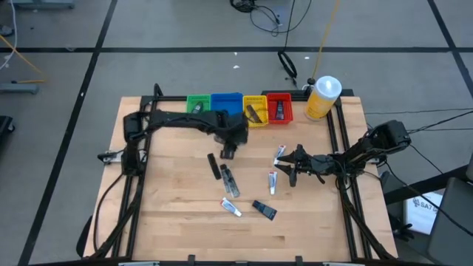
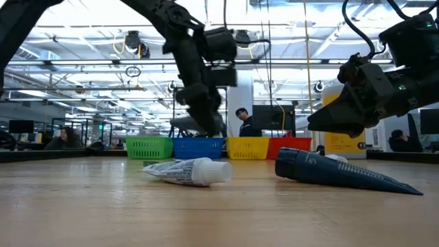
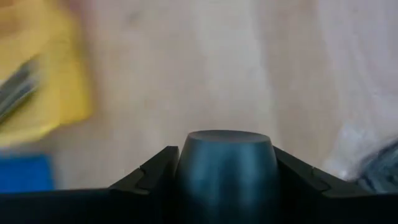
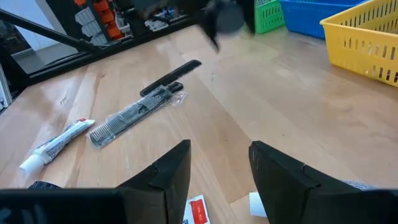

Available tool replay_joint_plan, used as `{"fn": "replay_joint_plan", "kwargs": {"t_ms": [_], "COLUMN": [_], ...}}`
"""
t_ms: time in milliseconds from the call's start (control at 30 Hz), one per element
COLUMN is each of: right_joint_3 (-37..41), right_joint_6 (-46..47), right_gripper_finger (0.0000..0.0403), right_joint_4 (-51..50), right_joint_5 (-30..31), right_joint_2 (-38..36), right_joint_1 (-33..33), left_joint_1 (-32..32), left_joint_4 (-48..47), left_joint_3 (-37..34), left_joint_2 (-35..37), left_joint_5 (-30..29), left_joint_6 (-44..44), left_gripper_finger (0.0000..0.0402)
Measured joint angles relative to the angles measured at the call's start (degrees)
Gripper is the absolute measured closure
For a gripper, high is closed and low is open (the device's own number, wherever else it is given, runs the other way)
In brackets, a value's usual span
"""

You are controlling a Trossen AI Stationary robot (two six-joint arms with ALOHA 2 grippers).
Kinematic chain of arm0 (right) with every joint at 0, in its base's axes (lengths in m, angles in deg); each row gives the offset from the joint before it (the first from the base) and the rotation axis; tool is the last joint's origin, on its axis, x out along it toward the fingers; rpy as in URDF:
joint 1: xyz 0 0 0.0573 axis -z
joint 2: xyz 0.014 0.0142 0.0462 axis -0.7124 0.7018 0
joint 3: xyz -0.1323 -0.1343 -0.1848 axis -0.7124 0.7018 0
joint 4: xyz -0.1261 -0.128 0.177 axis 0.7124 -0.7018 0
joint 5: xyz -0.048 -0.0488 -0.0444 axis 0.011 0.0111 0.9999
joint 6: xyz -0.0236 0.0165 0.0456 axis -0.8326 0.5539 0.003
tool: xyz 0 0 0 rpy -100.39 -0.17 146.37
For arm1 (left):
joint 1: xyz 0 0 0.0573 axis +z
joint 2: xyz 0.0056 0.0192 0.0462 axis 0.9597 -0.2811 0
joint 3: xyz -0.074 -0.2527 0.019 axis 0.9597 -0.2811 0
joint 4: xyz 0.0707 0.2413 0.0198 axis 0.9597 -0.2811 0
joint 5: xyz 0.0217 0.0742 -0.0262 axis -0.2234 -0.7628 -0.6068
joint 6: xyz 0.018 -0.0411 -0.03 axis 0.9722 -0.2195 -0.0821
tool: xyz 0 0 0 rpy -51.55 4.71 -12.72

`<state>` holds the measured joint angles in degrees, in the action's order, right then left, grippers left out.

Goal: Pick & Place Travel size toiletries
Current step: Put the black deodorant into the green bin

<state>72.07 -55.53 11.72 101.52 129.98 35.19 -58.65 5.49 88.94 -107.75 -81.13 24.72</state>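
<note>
My left gripper point(image 1: 228, 150) hangs over the table's middle, just short of the bins, shut on a dark grey bottle point(image 3: 224, 163). My right gripper point(image 4: 217, 177) is partly open and low over the right half of the table. It stands above a red-marked sachet point(image 4: 198, 211) and a white tube point(image 1: 272, 182). Flat on the wood lie a dark stick point(image 1: 213, 164), a comb sachet point(image 1: 230, 182), a white tube point(image 2: 188, 171) and a dark tube point(image 2: 343, 173). My left gripper pinches the dark grey bottle between its two fingers point(image 3: 152, 177), one on each side of the body. The bottle's flat round end point(image 3: 225, 138) points ahead, past the fingertips. The fingers come from above, pointing down. In the right wrist view the bottle shows above the wood.
Green point(image 1: 197, 103), blue point(image 1: 226, 102), yellow point(image 1: 256, 109) and red point(image 1: 279, 108) bins stand in a row at the far edge. The yellow and red bins hold items. A big yellow bottle point(image 1: 323, 97) stands to their right. Bare wood lies on the table's left and near sides.
</note>
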Motion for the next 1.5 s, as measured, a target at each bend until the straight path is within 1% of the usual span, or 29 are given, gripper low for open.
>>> {"fn": "replay_joint_plan", "kwargs": {"t_ms": [100,167,233,300,433,533,633,733,833,933,1033,1100,1200,1367,1500], "right_joint_3": [0.0,0.0,0.0,0.0,0.0,0.0,0.0,0.0,0.0,0.0,0.0,0.0,0.0,0.0,0.0], "right_joint_6": [0.1,0.2,0.2,0.2,0.2,0.2,0.2,0.2,0.0,-0.1,-0.3,-0.3,-0.3,-0.3,-0.3], "right_gripper_finger": [0.0248,0.0248,0.0248,0.0248,0.0248,0.0248,0.0248,0.0248,0.0248,0.0248,0.0248,0.0248,0.0248,0.0248,0.0248], "right_joint_4": [0.0,0.0,0.0,-0.1,-0.2,-0.4,-0.4,-0.5,-0.8,-0.8,-0.9,-0.9,-0.9,-0.8,-0.8], "right_joint_5": [0.0,0.0,0.0,0.0,0.0,0.0,0.0,0.0,0.0,0.0,0.1,0.1,0.1,0.2,0.2], "right_joint_2": [0.0,0.0,0.0,0.0,0.0,0.0,0.0,0.0,0.0,0.0,0.0,0.0,0.0,0.0,0.0], "right_joint_1": [0.0,0.0,0.0,0.0,0.0,0.0,0.0,0.0,0.0,0.0,0.0,0.0,0.0,0.0,0.0], "left_joint_1": [3.5,6.6,10.3,14.5,23.3,28.8,32.3,34.1,34.5,34.5,34.2,34.1,34.1,34.0,34.1], "left_joint_4": [-2.2,-3.5,-3.6,-3.4,-1.7,-0.5,1.6,4.7,5.6,5.3,5.5,5.5,5.5,6.2,4.4], "left_joint_3": [0.1,0.1,0.1,0.1,0.1,0.1,-0.8,-2.9,-4.5,-4.8,-4.8,-4.8,-4.7,-4.7,-4.7], "left_joint_2": [2.6,3.7,4.6,5.1,4.0,2.6,1.0,0.8,0.9,0.9,0.9,0.9,1.3,5.2,9.4], "left_joint_5": [-0.6,-0.7,-0.7,-0.7,-3.4,-3.0,-2.9,-2.6,-2.2,-1.0,0.2,2.1,3.5,3.1,2.9], "left_joint_6": [-3.6,-5.7,-7.8,-10.2,-16.7,-21.4,-24.5,-25.5,-25.9,-25.4,-23.1,-21.3,-20.3,-19.3,-19.1], "left_gripper_finger": [0.0218,0.0218,0.0215,0.0203,0.0192,0.0204,0.0221,0.0228,0.0217,0.0192,0.0163,0.0142,0.0113,0.0085,0.0091]}}
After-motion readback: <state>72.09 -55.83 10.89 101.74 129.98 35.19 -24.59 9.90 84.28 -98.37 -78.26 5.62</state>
